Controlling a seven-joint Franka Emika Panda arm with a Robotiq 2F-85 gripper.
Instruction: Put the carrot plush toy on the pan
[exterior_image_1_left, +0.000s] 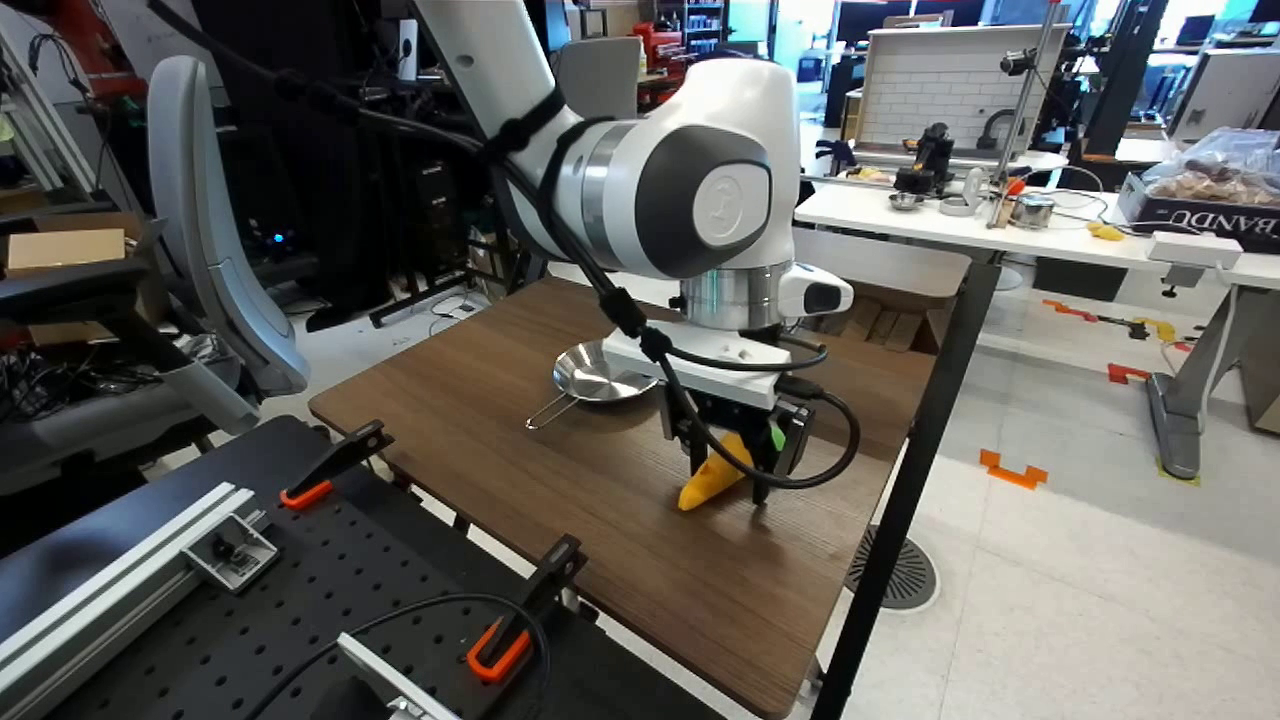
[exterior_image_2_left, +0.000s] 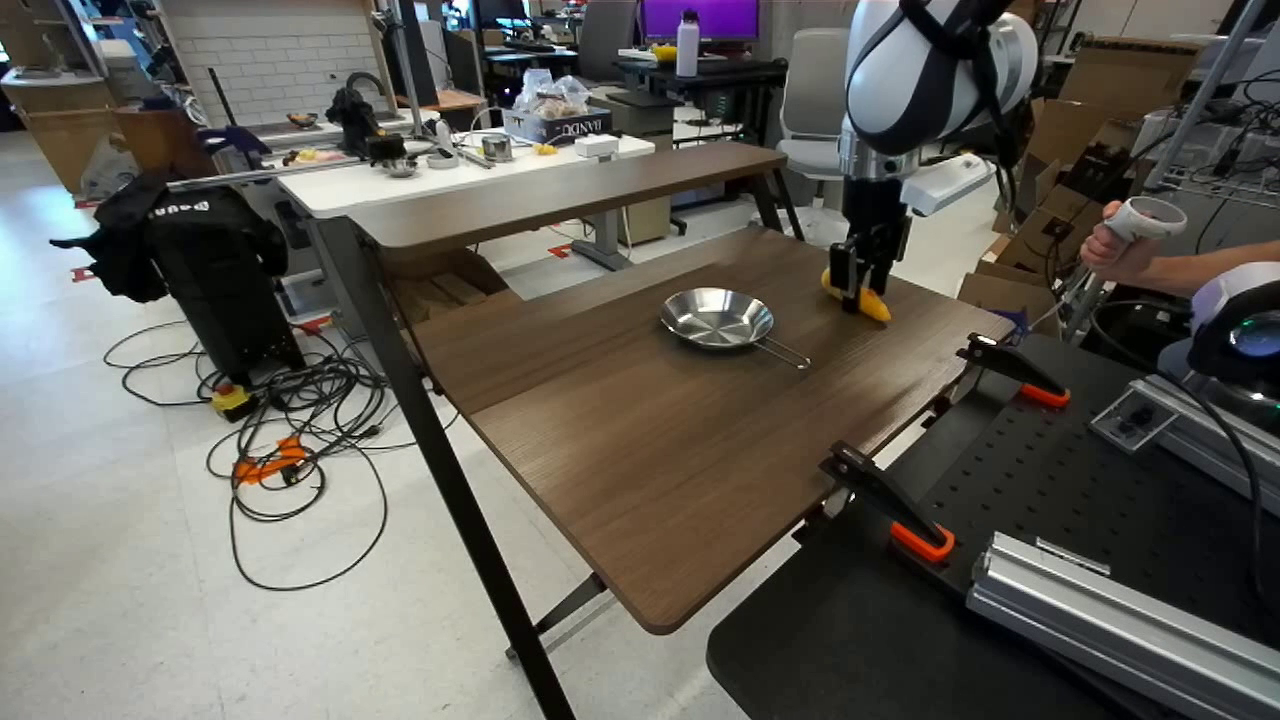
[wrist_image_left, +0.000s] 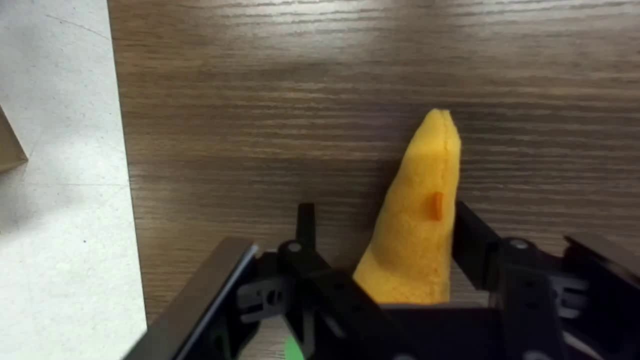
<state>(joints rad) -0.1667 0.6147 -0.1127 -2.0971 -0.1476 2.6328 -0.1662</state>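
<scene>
There is one carrot plush toy (wrist_image_left: 420, 240), one pan (exterior_image_2_left: 717, 318), one brown bench (exterior_image_2_left: 620, 450), one arm (exterior_image_1_left: 720, 190), and one claw (wrist_image_left: 385, 222) with two fingers (wrist_image_left: 306, 225). Two clamps (exterior_image_2_left: 882, 492) show in both exterior views; one hand (exterior_image_2_left: 1112, 252), one white bottle (exterior_image_2_left: 688, 45) and one purple screen (exterior_image_2_left: 730, 18) in an exterior view.

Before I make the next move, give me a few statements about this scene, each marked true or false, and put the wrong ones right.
1. The carrot plush toy is between the fingers of the end effector. True.
2. The end effector is closed tight on the toy. False: its fingers stand apart, and the wrist view shows a gap between one of them and the toy.
3. The toy already sits on the pan. False: it is at the end effector, apart from the pan.
4. Two clamps with orange parts show in both exterior views. True.
5. The pan is upside down. False: its open side faces up.
</scene>
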